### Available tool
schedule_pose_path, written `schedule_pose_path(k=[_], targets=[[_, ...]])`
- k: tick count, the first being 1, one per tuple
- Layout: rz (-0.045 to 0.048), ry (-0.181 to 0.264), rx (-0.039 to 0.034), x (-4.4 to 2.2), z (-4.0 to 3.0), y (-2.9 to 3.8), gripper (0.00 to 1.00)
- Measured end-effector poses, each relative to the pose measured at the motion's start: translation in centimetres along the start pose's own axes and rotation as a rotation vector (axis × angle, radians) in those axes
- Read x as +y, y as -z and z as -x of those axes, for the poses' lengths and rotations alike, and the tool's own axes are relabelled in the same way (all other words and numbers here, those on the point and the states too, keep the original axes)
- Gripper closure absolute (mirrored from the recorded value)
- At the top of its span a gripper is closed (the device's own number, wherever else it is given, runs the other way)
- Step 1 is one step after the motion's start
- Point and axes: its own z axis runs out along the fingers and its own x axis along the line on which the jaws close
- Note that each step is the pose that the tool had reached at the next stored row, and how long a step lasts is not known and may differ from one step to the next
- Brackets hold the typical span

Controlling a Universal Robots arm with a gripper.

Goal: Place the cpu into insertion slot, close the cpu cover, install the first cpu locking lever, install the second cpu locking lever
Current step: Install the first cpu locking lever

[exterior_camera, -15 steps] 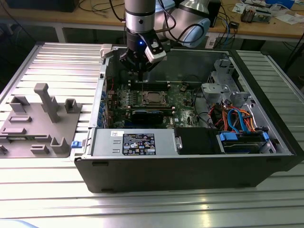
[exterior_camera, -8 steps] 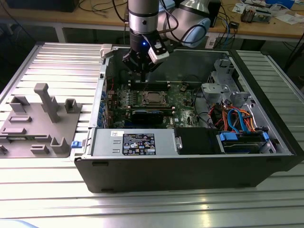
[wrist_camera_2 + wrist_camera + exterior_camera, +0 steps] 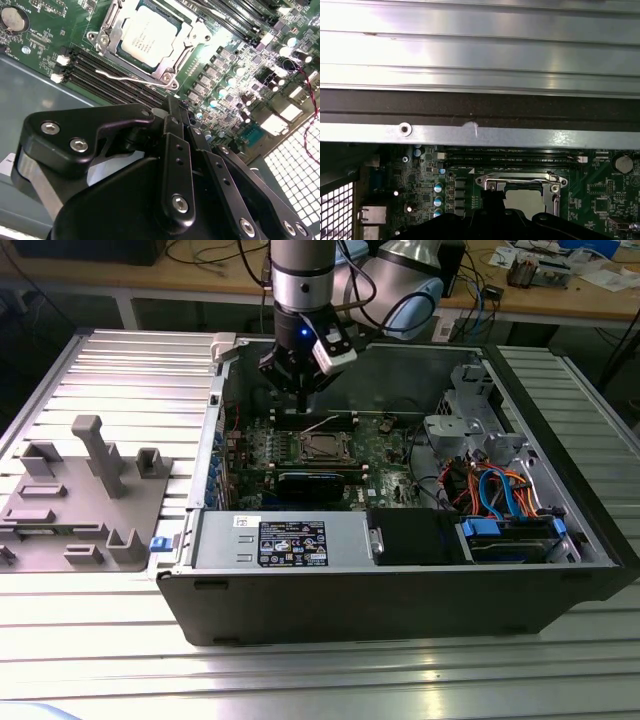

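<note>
cpu cover (image 3: pixel 520 177) framing cpu (image 3: pixel 530 200), green circuit board (image 3: pixel 600 195) around

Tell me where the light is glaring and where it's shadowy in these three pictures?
In the second wrist view, light washes out the top of the cpu and the green circuit board beside it; in the first wrist view, the ribbed metal table glares pale; in the exterior view, lamp reflections streak the table's near edge, while the computer case front lies in shadow.
</note>
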Motion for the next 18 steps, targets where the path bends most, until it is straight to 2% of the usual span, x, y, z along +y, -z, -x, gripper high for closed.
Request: schedule_pose_path(k=[1, 3, 7, 11, 12, 14, 15, 18], targets=[[0.0027, -0.015, -0.0003, 0.0, 0.01, -0.09, 0.89], [0.0021, -0.035, -0.0005, 0.0, 0.01, -0.19, 0.89], [0.0028, -0.038, -0.0007, 0.07, 0.2, -0.34, 0.89], [0.0185, -0.039, -0.0006, 0.07, 0.26, -0.59, 0.89], [0.0302, -0.039, -0.0008, 0.06, 0.26, -0.66, 0.89], [0.0456, -0.04, -0.0009, 0.05, 0.26, -0.73, 0.89], [0.0488, -0.04, -0.001, 0.06, 0.26, -0.77, 0.89], [0.0487, -0.04, -0.0008, 0.05, 0.25, -0.85, 0.89]])
